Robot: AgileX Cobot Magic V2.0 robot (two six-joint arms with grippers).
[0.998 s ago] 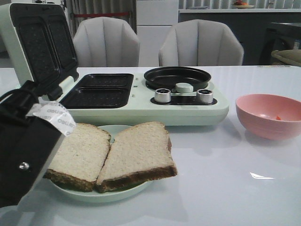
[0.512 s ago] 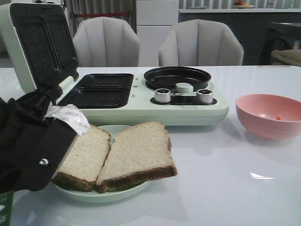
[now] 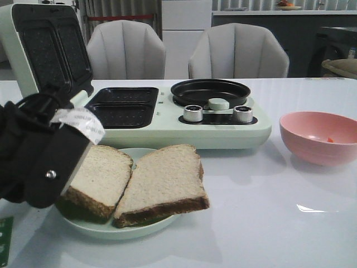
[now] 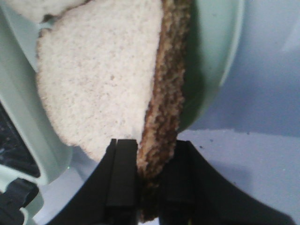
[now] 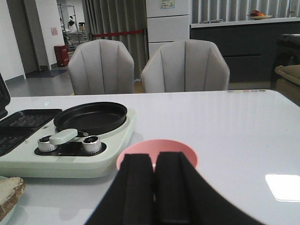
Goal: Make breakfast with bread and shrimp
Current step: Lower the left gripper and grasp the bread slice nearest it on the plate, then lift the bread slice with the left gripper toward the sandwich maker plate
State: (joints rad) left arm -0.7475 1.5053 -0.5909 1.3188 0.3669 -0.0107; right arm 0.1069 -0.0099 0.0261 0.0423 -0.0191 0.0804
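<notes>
Two bread slices lie on a pale green plate [image 3: 111, 230] at the table's front left. My left gripper [image 4: 154, 150] is shut on the brown crust edge of the left slice [image 3: 103, 176], whose outer edge is raised off the plate. In the front view this gripper [image 3: 58, 192] is at the slice's left side. The right slice [image 3: 164, 178] lies flat, overhanging the plate. An orange shrimp tip [image 3: 330, 139] shows inside the pink bowl [image 3: 318, 137]; the rest is hidden by its wall. My right gripper [image 5: 153, 159] is shut and empty, well back from the pink bowl [image 5: 187, 152].
A pale green sandwich maker [image 3: 167, 131] stands behind the plate, with its lid [image 3: 47, 50] open upright at the left, two black waffle plates, a round black pan [image 3: 209, 89] and two silver knobs. Two grey chairs stand beyond the table's far edge.
My left gripper has moved up and to the right onto the left slice. The slice's left edge has risen off the plate.
</notes>
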